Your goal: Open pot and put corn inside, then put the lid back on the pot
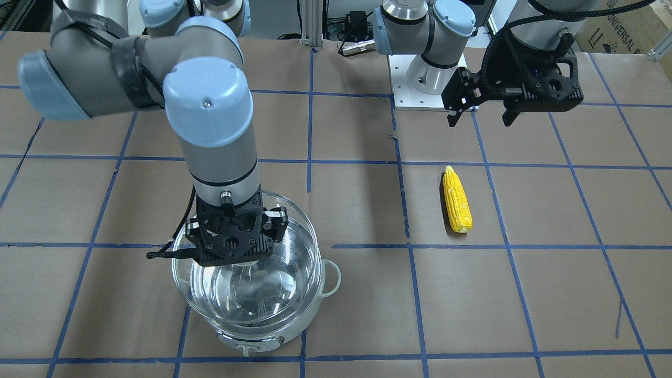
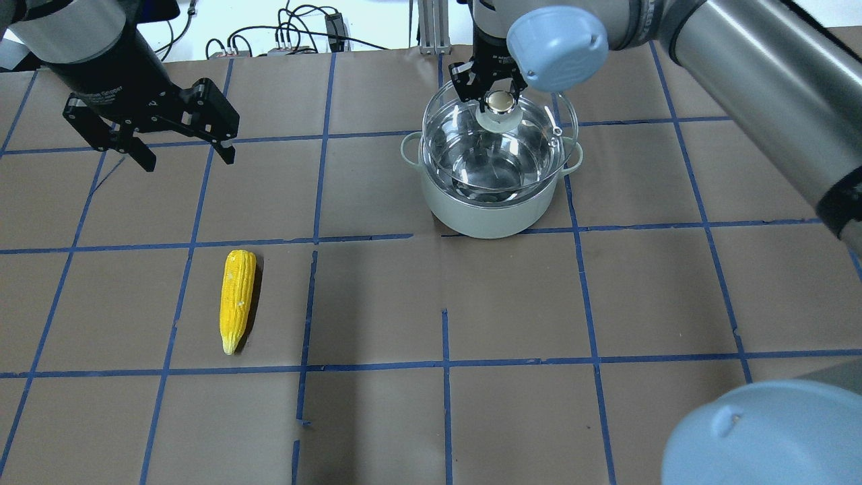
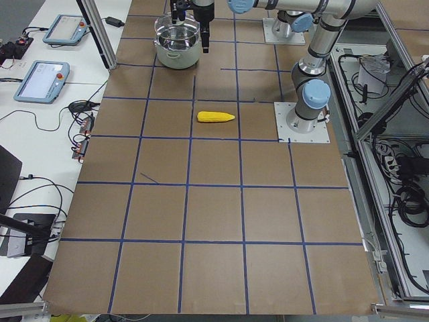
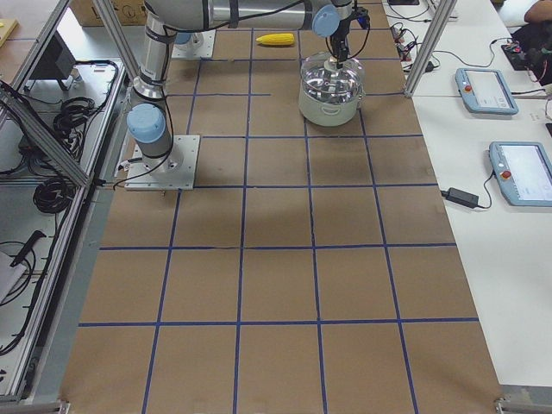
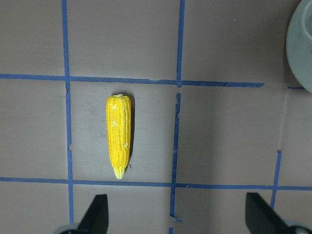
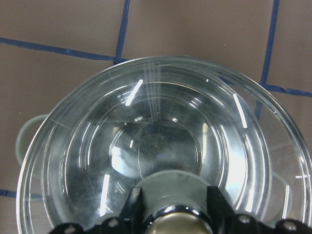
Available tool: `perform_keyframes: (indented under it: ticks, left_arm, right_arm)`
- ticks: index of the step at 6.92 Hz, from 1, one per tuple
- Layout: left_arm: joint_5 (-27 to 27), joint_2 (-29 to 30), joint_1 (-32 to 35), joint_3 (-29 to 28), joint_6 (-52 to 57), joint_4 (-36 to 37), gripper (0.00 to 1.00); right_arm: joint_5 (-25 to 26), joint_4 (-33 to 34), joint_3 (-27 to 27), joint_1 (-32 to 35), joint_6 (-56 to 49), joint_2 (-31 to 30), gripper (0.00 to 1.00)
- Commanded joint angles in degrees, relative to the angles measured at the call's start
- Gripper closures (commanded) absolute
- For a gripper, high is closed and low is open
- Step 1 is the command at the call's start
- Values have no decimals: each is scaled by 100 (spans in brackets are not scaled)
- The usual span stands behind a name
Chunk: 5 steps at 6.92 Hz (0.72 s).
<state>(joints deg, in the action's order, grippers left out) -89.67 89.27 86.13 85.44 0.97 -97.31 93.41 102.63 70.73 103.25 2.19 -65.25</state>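
Note:
The mint-white pot [image 2: 491, 217] stands on the table's far right; it also shows in the front view [image 1: 310, 318]. My right gripper [image 2: 500, 102] is shut on the beige knob of the glass lid [image 2: 458, 145] and holds the lid slightly above the pot's rim, a little offset. In the right wrist view the fingers [image 6: 134, 204] clamp the knob over the lid [image 6: 146, 122]. The yellow corn [image 2: 237, 300] lies on the paper at the left, tapered end toward the robot. My left gripper [image 2: 185, 158] is open and empty, hovering above the table beyond the corn [image 5: 119, 141].
Brown paper with a blue tape grid [image 2: 444, 367] covers the table. The left arm's white base plate [image 1: 428, 100] sits near the robot. The pot's edge shows at the left wrist view's top right [image 5: 300, 48]. Tablets [image 3: 41, 77] and cables lie off the table's far side.

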Motion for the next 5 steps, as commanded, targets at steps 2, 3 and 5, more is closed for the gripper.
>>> perform_keyframes:
  ticks: [2, 3, 5]
  left_arm:
    - [2, 29, 61, 138, 9, -42, 0]
    - [2, 81, 70, 383, 61, 10, 0]
    - [-7, 74, -288, 1391, 1061, 1013, 0]
  right_arm:
    - [-51, -1085, -569, -968, -1250, -504, 91]
    - [-173, -1304, -621, -1530, -1561, -724, 91]
    - [-700, -1797, -630, -2402, -1800, -945, 91]
